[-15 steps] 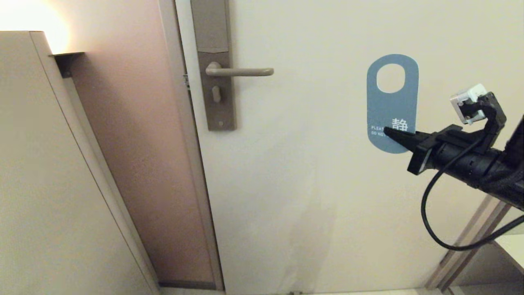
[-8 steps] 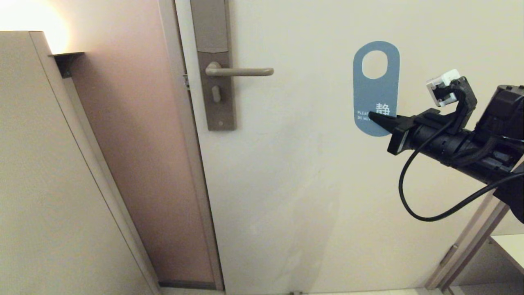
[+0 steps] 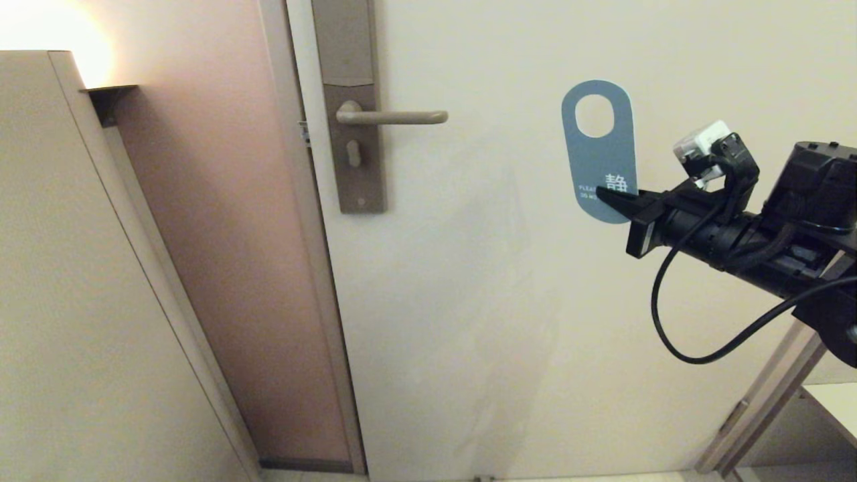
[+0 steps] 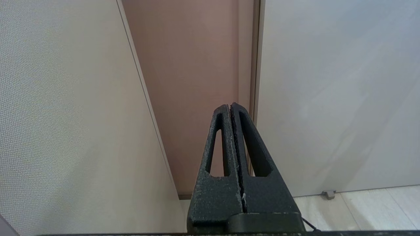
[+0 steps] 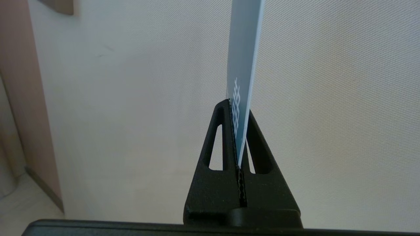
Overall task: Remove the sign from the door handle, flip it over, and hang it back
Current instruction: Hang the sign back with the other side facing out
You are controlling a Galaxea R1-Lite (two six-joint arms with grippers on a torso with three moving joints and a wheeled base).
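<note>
The thin, matte blue card sign (image 3: 598, 150), oblong with rounded ends and an oval hole near its top, stands upright off the straight beige-grey metal door handle (image 3: 392, 117), well to its right. The black right gripper (image 3: 600, 195) reaches in level, pinching its lower end. The left gripper (image 4: 230, 106), parked, has fingers pressed together.

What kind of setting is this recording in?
Probably a hotel room doorway. The right gripper holds a blue do-not-disturb sign before a plain door with a lever door handle on a tall lock plate; a wall lamp glows alongside.
</note>
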